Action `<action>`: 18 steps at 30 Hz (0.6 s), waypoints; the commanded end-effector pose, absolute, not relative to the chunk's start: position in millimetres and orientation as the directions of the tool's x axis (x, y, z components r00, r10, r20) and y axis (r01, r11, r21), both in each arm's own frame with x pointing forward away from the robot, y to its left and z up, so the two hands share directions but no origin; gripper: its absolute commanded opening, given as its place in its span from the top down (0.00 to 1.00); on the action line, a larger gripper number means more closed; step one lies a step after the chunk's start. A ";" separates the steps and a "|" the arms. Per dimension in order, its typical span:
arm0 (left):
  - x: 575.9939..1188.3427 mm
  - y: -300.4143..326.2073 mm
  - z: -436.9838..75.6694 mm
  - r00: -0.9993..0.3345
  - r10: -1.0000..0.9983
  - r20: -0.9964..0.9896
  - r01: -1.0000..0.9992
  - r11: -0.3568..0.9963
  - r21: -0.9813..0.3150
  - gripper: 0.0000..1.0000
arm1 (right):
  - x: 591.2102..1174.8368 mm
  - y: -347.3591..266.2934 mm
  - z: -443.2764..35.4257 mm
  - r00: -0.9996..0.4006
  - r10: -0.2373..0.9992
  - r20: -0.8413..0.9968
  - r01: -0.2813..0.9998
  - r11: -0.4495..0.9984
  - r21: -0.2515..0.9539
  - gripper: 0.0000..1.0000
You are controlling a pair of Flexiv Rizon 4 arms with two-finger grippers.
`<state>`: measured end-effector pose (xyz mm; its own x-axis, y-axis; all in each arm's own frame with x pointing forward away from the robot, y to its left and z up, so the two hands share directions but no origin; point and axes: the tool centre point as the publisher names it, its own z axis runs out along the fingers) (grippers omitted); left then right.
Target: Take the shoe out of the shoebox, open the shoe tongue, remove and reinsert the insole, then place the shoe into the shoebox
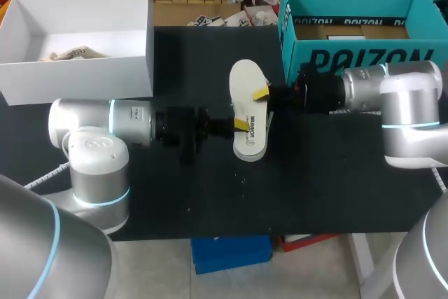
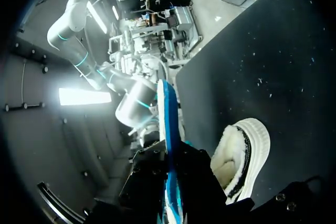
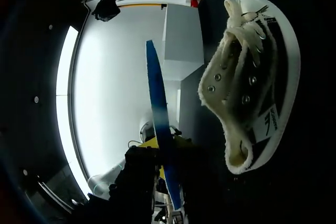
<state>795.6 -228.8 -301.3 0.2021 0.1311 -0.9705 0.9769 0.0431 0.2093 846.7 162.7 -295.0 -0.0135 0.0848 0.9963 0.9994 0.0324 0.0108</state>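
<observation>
Edge-on to both wrist cameras, the insole (image 3: pixel 157 129) is the closest thing: a thin sheet, blue underneath and white on top, held in the air over the middle of the black table (image 1: pixel 336 194). The left gripper (image 1: pixel 241 124) is clamped on one long edge and the right gripper (image 1: pixel 262 94) on the opposite edge a little further along, so each has its yellow tips closed on the sheet. The shoe (image 3: pixel 252 87) lies on the table just below the insole, its fleecy lining and laces showing in the wrist views and its mouth open. The teal shoebox (image 1: pixel 357 33) stands behind the right arm, well apart from a white box (image 1: pixel 77 33) at the far left. The insole looks light and bendy, probably foam, and it would likely droop or fold if gripped at one end only. A pinch on the side edges near mid-length should therefore keep it flat. The fuzzy lining may drag on it during reinsertion. The shoe seems soft, light and prone to sliding, so bracing it at the heel collar looks wise.
</observation>
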 end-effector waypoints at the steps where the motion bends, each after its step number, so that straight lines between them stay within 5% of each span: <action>1: 794.6 -229.4 -302.1 0.206 0.132 -0.970 0.976 0.048 0.214 1.00 | 849.0 166.3 -296.5 -0.014 0.084 0.996 0.999 0.032 0.011 1.00; 10: 794.6 -229.4 -302.1 0.206 0.132 -0.970 0.976 0.048 0.214 1.00 | 849.6 168.8 -297.4 -0.011 0.098 0.995 0.999 0.039 0.007 1.00; 11: 794.6 -229.4 -302.1 0.206 0.132 -0.970 0.976 0.048 0.214 0.69 | 849.6 168.8 -297.4 -0.011 0.098 0.995 0.999 0.039 0.007 1.00; 12: 794.6 -229.4 -302.1 0.206 0.132 -0.970 0.976 0.048 0.214 0.00 | 849.6 168.8 -297.4 -0.011 0.098 0.995 0.999 0.039 0.007 1.00; 18: 782.7 -226.3 -293.4 0.151 0.342 -0.927 0.982 0.053 0.180 0.00 | 849.6 168.8 -297.4 -0.011 0.098 0.995 0.999 0.039 0.007 1.00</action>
